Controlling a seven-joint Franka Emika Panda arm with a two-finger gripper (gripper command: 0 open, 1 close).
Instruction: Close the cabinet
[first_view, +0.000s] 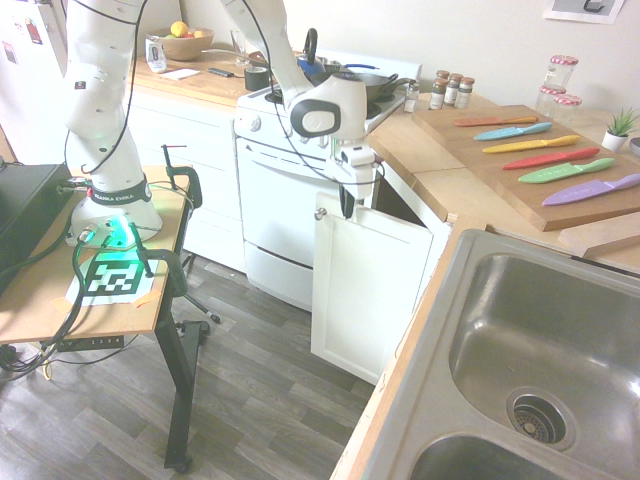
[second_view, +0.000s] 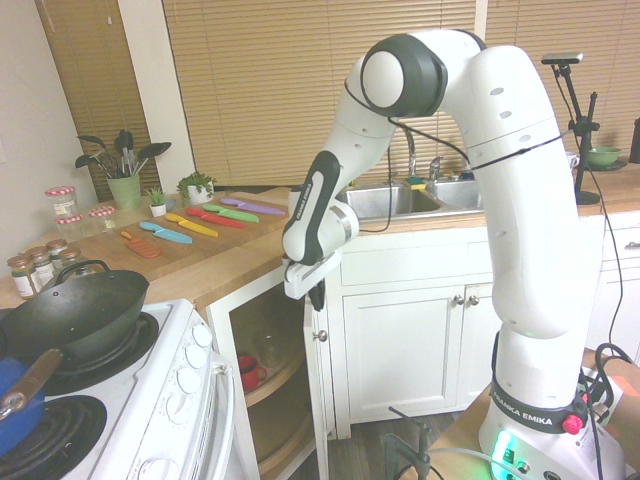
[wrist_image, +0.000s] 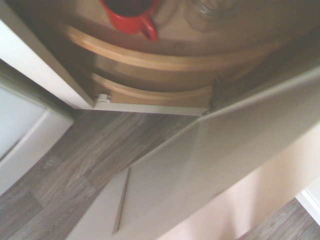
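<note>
**Cabinet door ajar, jaws together at its top edge**

In the first exterior view, the cabinet (first_view: 372, 290) stands between the white oven (first_view: 280, 215) and the sink (first_view: 545, 350), under the wooden countertop (first_view: 440, 160). Its door hangs partly open, the round knob (first_view: 320, 213) near the upper corner. The gripper (first_view: 347, 205) points straight down at the door's top edge, jaws together and holding nothing.

In the second exterior view, the gripper (second_view: 316, 296) sits just above the door's top edge, and a red mug (second_view: 250, 370) shows on a shelf inside.

In the wrist view, the mug (wrist_image: 131, 17) rests on a curved wooden shelf (wrist_image: 165, 59), with the door panel (wrist_image: 210, 170) angled out over the plank floor (wrist_image: 90, 155).
</note>
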